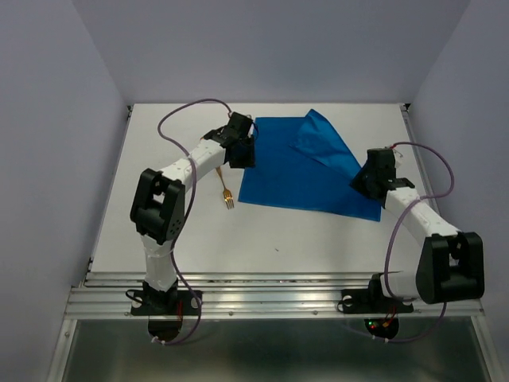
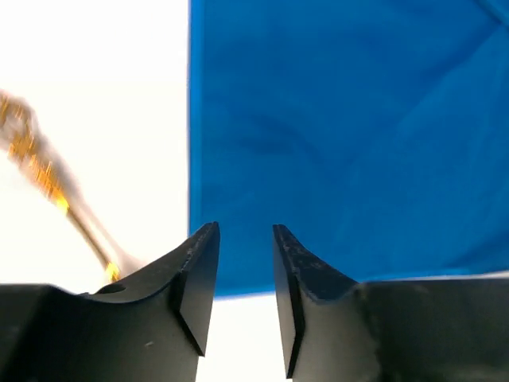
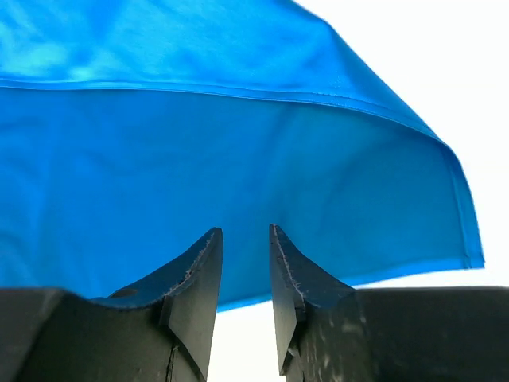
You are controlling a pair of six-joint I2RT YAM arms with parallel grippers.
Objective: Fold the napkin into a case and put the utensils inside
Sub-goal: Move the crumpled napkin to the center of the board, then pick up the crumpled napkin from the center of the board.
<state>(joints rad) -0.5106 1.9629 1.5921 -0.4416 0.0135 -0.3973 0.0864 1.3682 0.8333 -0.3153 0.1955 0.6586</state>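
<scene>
Blue napkin lies mostly flat on the table, with its far-right corner flopped over. No case yet, so this is the folding step. Left gripper sits at the napkin's left edge and right gripper at its near right corner. Both sets of jaws are narrowly apart, holding nothing. One fork lies just beside the left edge. Next, I'd say: pinch both edges and fold over evenly.

White table between lavender walls

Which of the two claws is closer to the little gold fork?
Left. The left gripper hovers just beyond the fork; the right gripper sits across the napkin.
</scene>
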